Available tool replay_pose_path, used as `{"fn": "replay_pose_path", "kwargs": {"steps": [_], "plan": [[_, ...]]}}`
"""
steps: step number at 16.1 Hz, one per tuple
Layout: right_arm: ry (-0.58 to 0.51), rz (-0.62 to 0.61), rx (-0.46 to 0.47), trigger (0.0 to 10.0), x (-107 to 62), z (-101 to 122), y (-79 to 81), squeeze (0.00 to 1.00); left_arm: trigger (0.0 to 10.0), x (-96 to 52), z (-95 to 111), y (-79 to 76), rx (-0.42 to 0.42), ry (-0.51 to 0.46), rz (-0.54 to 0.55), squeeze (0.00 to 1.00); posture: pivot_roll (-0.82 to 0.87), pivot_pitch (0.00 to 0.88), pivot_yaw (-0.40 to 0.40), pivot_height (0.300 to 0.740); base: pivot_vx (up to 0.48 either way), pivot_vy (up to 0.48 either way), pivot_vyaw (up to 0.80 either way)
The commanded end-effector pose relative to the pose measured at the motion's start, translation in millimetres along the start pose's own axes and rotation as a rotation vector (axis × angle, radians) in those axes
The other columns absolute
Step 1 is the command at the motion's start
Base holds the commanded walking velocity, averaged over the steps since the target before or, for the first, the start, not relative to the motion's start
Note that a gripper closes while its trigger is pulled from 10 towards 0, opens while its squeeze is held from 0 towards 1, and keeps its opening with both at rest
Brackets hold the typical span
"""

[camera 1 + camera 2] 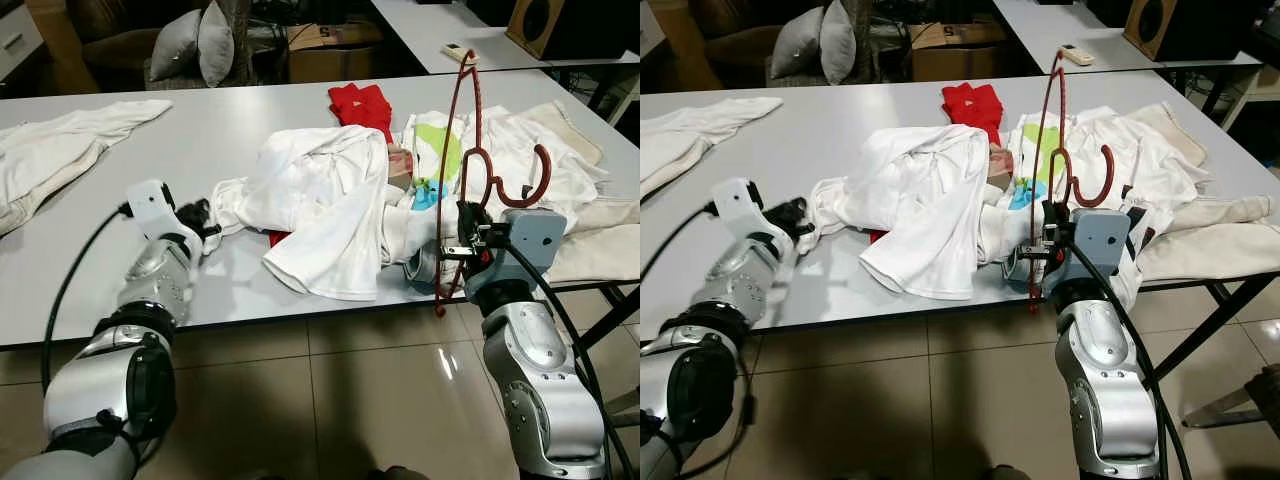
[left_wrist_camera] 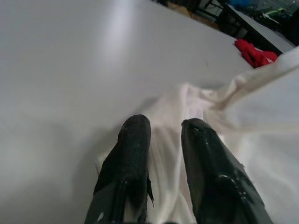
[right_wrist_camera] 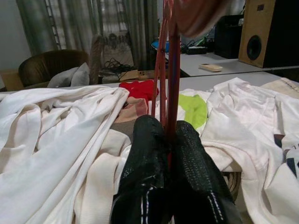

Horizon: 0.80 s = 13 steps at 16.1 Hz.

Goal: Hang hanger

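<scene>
Left gripper (image 2: 163,140): my fingers sit apart, straddling the edge of a white shirt (image 1: 320,200) on the grey table (image 1: 150,280).
Red hanger (image 1: 455,170): upright above the clothes pile, hook to the right.
Right gripper (image 3: 167,135): my fingers pinch its wire.

A thin dark-red wire hanger (image 1: 458,180) is standing nearly upright at the frame's right, hook (image 1: 520,180) curling rightward, above piled clothes.

hanger (image 1: 452,180): glossy red wire | table (image 1: 230,120): smooth matt grey | clothes (image 1: 330,200): soft white cloth
</scene>
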State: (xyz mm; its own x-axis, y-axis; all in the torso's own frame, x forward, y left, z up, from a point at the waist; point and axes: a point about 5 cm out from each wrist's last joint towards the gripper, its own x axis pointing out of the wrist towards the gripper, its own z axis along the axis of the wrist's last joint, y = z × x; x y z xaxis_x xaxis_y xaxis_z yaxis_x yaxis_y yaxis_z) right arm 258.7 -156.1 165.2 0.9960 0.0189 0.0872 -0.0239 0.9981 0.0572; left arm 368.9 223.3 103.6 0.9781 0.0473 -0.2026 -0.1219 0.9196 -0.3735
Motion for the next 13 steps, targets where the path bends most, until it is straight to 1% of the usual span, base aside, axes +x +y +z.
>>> {"fn": "replay_pose_path", "kwargs": {"steps": [1, 2, 3, 4, 5, 7, 9, 10, 11, 12, 13], "plan": [[-0.014, -0.006, 0.002, 10.0, 0.3, 1.7, -0.9, 0.0, 10.0, 1.1, 0.1, -1.1, -0.039, 0.01, 0.012, 1.0, -0.06, 0.0, 0.06, 0.74, 0.0, 0.0, 0.0], [-0.013, -0.008, 0.002, 10.0, -0.1, 1.5, -1.6, 0.0, 10.0, 0.3, -9.4, -5.2, -0.064, 0.048, -0.014, 1.0, -0.06, 0.0, 0.058, 0.74, 0.0, 0.0, 0.0], [-0.013, -0.009, 0.002, 10.0, -0.3, 1.4, -1.9, 0.0, 10.0, 0.1, -12.7, -7.5, -0.076, 0.06, -0.029, 1.0, -0.06, 0.0, 0.058, 0.74, 0.0, 0.0, 0.0], [-0.01, -0.006, 0.0, 10.0, -0.2, 1.0, -1.7, 0.0, 10.0, -0.4, -19.4, -13.4, -0.088, 0.085, -0.067, 0.18, -0.06, 0.0, 0.055, 0.74, 0.0, 0.0, 0.0], [-0.01, -0.004, -0.001, 10.0, 0.1, 1.0, -1.4, 0.0, 10.0, -1.1, -24.5, -14.9, -0.037, 0.111, -0.068, 0.0, -0.06, 0.0, 0.052, 0.74, 0.0, 0.0, 0.0], [-0.012, 0.0, -0.003, 10.0, 0.8, 1.5, -0.7, 0.0, 10.0, -3.1, -33.9, -14.7, 0.086, 0.16, -0.047, 0.0, -0.06, 0.0, 0.054, 0.74, 0.0, 0.0, 0.0], [-0.013, -0.004, 0.0, 10.0, 0.3, 1.3, -0.8, 0.0, 10.0, -3.2, -34.5, -14.0, 0.113, 0.166, -0.036, 0.0, -0.06, 0.0, 0.057, 0.74, 0.0, 0.0, 0.0], [-0.011, -0.006, 0.002, 10.0, -0.5, 0.4, -0.5, 0.0, 9.5, -3.4, -34.6, -13.1, 0.11, 0.169, -0.031, 0.0, -0.06, 0.0, 0.057, 0.74, 0.0, 0.0, 0.0], [-0.01, -0.008, 0.003, 10.0, -1.6, -0.1, -0.1, 0.0, 1.6, -4.0, -35.0, -9.9, 0.117, 0.177, -0.014, 0.0, -0.05, 0.0, 0.063, 0.74, 0.0, 0.0, 0.0], [-0.008, -0.01, 0.004, 10.0, -2.1, -0.4, -0.1, 0.0, 0.0, -4.3, -35.2, -8.6, 0.121, 0.18, -0.006, 0.0, -0.05, 0.0, 0.064, 0.74, 0.0, 0.0, 0.0], [-0.007, -0.011, 0.004, 10.0, -2.3, -0.5, -0.3, 0.0, 0.0, -4.4, -35.3, -8.4, 0.121, 0.18, -0.006, 0.0, -0.05, 0.0, 0.065, 0.74, 0.0, 0.0, 0.0]]}}
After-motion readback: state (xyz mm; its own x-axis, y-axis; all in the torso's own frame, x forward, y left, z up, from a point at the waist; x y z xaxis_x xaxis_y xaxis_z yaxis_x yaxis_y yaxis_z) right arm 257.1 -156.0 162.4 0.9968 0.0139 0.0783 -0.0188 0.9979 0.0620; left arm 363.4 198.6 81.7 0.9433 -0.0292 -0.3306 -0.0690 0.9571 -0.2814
